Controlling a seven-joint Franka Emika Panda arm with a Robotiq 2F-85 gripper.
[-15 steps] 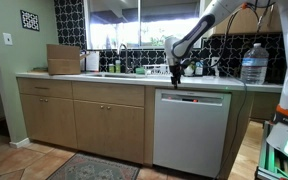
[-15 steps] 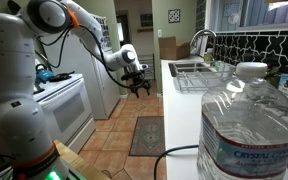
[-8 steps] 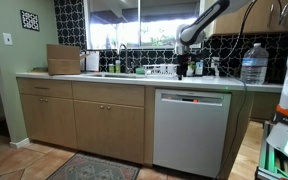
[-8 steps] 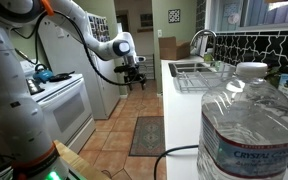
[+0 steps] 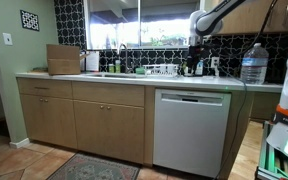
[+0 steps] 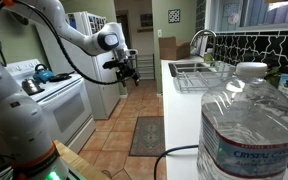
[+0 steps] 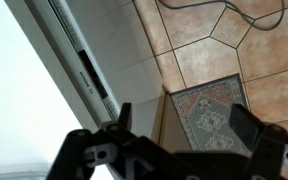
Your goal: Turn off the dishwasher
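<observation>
The dishwasher [image 5: 191, 135] is a tall white panel under the counter, with a dark control strip [image 5: 192, 98] along its top edge. In the wrist view the strip [image 7: 81, 62] runs diagonally below me, seen from above. My gripper [image 5: 195, 64] hangs well above the counter, up and in line with the middle of the dishwasher, and touches nothing. It also shows in an exterior view [image 6: 127, 70], out over the floor in front of the counter. In the wrist view its fingers [image 7: 184, 125] stand wide apart and empty.
A large water bottle [image 5: 253, 64] stands on the counter at the right, close to the camera in an exterior view [image 6: 246, 125]. A dish rack [image 5: 164, 70], a sink faucet [image 5: 122, 55] and a cardboard box [image 5: 64, 60] are on the counter. A patterned rug [image 7: 212, 110] lies on the tile floor. A white stove [image 6: 59, 105] faces the counter.
My gripper has risen from just above the dishwasher's control strip to well above the counter and drifted sideways. It stays open and empty.
</observation>
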